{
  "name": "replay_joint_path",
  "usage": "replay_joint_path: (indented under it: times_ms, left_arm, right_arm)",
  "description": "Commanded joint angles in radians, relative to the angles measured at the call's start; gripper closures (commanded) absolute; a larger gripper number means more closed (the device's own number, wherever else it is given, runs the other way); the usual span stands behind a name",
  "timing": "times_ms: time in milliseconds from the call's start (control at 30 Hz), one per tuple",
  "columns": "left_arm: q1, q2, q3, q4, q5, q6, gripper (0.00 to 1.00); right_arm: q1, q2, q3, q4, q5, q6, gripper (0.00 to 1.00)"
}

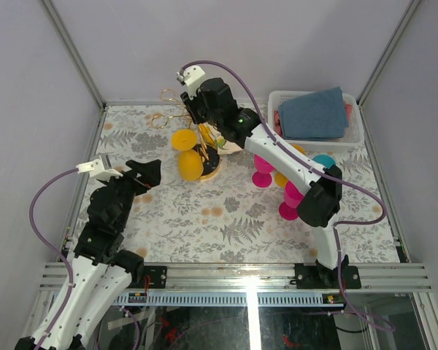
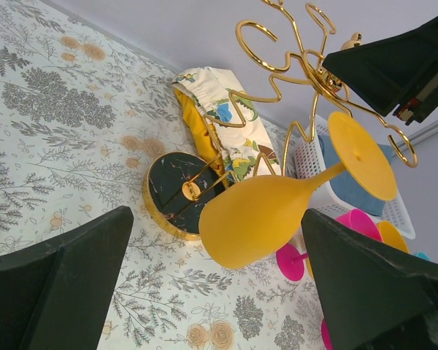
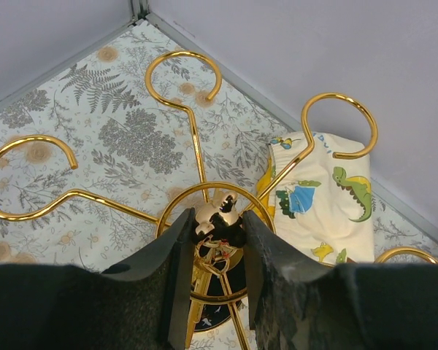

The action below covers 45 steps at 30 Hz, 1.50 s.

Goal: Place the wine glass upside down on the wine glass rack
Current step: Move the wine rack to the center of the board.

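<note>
A yellow wine glass [image 2: 259, 219] hangs upside down from a loop arm of the gold wine glass rack [image 2: 277, 87], its foot caught in the wire and its bowl tilted down over the table. In the top view the glass [image 1: 188, 164] sits on the rack's left side. My left gripper [image 2: 219, 292] is open, its fingers [image 2: 58, 284] wide apart just to the left of the bowl, not touching it. My right gripper [image 3: 213, 219] is above the rack [image 3: 192, 138], shut on the gold knob at the top of its central post.
A dinosaur-print cloth [image 1: 228, 144] lies behind the rack's black base [image 1: 210, 164]. Pink glasses [image 1: 263, 173], a yellow one and a teal one stand to the right under the right arm. A white basket [image 1: 354, 120] holding blue cloth sits at the back right.
</note>
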Motion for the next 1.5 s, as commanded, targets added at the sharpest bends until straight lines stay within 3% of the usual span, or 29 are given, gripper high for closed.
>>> replay_joint_path:
  times_ms: [0,400,567,633,833,967,1233,1467]
  left_arm:
    - [-0.003,-0.013,-0.003,0.006,-0.027,0.021,0.0]
    - [-0.002,0.018,0.011,-0.011,-0.015,0.033,0.0]
    - [-0.003,0.015,0.02,-0.037,-0.03,0.045,0.0]
    - [-0.003,0.012,0.023,-0.046,-0.037,0.051,0.0]
    - [-0.003,0.014,0.032,-0.09,-0.053,0.077,0.0]
    - [-0.003,0.048,0.06,-0.166,-0.057,0.089,0.0]
    - [-0.003,0.146,0.102,-0.259,-0.064,0.082,0.0]
    - [-0.003,0.198,0.126,-0.314,-0.128,0.0,0.0]
  right_arm:
    - [-0.027,-0.01,0.091,0.168,0.03,-0.095,1.0]
    - [-0.034,0.03,0.103,0.15,0.01,-0.104,0.98]
    - [-0.034,-0.006,0.058,0.16,-0.019,-0.083,0.58]
    - [-0.034,-0.024,0.048,0.159,-0.032,-0.076,0.47]
    - [-0.035,-0.105,0.018,0.153,-0.069,-0.039,0.24]
    - [-0.035,-0.171,-0.021,0.115,-0.022,0.018,0.16]
    - [-0.034,-0.511,-0.507,0.186,0.099,0.136,0.07]
    - [-0.035,-0.767,-0.812,0.102,0.184,0.193,0.01]
